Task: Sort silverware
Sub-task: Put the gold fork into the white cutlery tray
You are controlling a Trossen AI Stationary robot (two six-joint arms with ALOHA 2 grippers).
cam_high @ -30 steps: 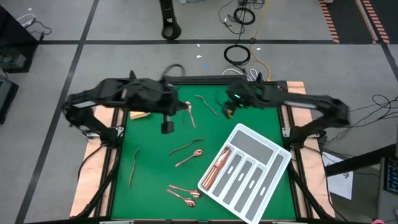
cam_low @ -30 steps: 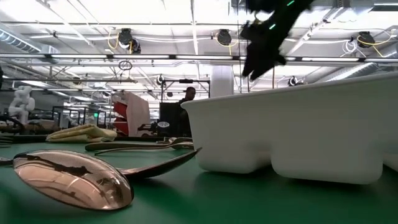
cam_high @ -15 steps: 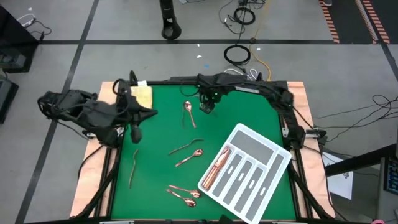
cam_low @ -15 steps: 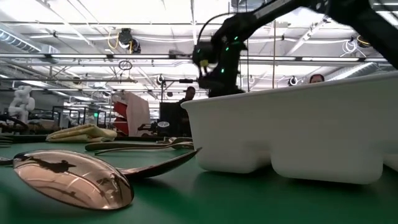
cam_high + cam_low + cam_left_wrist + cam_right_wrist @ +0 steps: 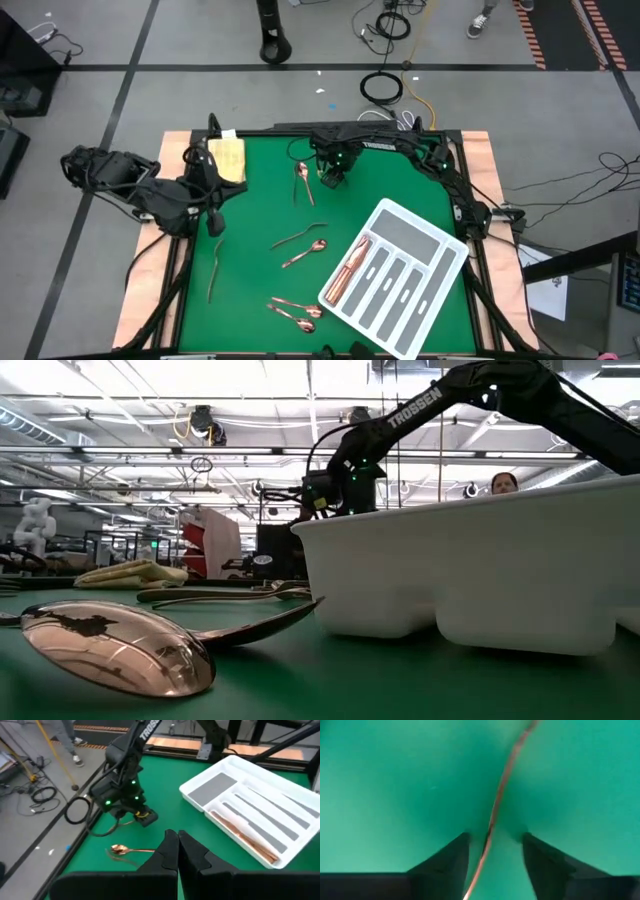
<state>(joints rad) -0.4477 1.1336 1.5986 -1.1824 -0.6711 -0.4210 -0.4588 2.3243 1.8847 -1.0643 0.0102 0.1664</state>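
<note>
Copper silverware lies scattered on the green table. My right gripper (image 5: 330, 178) points down at the far middle, open. A thin copper handle (image 5: 495, 810) runs along the gap between its fingers (image 5: 455, 857), which stand on either side without touching it. Beside it lies a spoon (image 5: 302, 174). More pieces lie at mid table (image 5: 298, 238), near the left edge (image 5: 213, 268) and near the front (image 5: 295, 310). Several lie in the white tray's (image 5: 455, 250) leftmost slot (image 5: 350, 270). My left gripper (image 5: 177, 845) is shut and holds nothing, above the table's left edge (image 5: 218, 222).
A yellow folded cloth (image 5: 228, 158) lies at the far left corner. The tray stands slanted at the right front, and in the low view it hides the right gripper. A large spoon (image 5: 120, 645) lies close to the low camera. People show in the room behind.
My right gripper has moved a little left toward the table's middle and come down, tipping to point straight down over the thin handle. My left gripper has drawn back from mid table to the left edge, staying shut.
</note>
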